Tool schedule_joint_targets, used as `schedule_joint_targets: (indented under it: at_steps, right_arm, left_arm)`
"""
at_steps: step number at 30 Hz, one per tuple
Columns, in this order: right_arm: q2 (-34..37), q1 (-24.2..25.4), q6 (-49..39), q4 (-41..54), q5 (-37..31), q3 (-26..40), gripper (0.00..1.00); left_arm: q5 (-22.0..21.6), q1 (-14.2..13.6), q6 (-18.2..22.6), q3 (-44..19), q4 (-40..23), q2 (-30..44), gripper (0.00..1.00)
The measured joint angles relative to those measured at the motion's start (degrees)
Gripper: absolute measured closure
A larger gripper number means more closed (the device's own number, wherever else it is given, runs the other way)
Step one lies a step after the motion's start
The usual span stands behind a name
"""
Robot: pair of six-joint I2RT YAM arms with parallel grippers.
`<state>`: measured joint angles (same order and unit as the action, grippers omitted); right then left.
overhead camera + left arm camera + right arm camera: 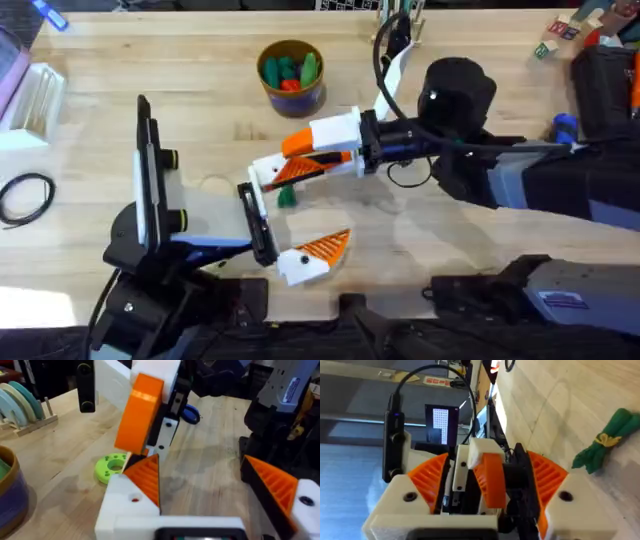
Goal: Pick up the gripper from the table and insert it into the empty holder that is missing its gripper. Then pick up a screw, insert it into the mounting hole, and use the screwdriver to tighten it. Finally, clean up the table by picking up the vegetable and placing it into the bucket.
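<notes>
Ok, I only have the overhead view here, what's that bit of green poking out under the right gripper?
Observer: In the right wrist view it is the vegetable, a dark-green bundle with a yellow tie, lying on the table.
Operator: Anything else green down there?
Observer: Yes. The left wrist view shows a bright green disc with holes, flat on the wood ahead of the left gripper.
Operator: Is the left gripper carrying anything?
Observer: No. It is open, with bare tabletop between its orange pads.

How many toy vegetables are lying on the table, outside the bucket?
1. The vegetable lies near the middle of the table. Others may be hidden under the right arm.
</notes>
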<state>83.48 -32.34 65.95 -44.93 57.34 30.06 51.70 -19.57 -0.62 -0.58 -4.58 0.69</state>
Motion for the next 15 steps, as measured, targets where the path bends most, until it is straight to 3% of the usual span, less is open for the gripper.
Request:
schedule_joint_targets:
  at_steps: [7,11,15]
  right_arm:
    - [0.02,1.89,-4.69,7.05,-0.65,0.0,0.15]
    - [-0.07,5.34,-8.22,8.53,-0.88,0.0,0.147]
    - [-2.19,9.62,-12.97,16.95,-1.22,0.1,0.147]
  left_arm:
    - [0.07,0.0,0.13,0.0,0.0,0.0,0.014]
    - [0.17,0.0,0.15,0.0,-0.01,0.0,0.014]
    - [0.17,0.0,0.17,0.0,-0.02,0.0,0.014]
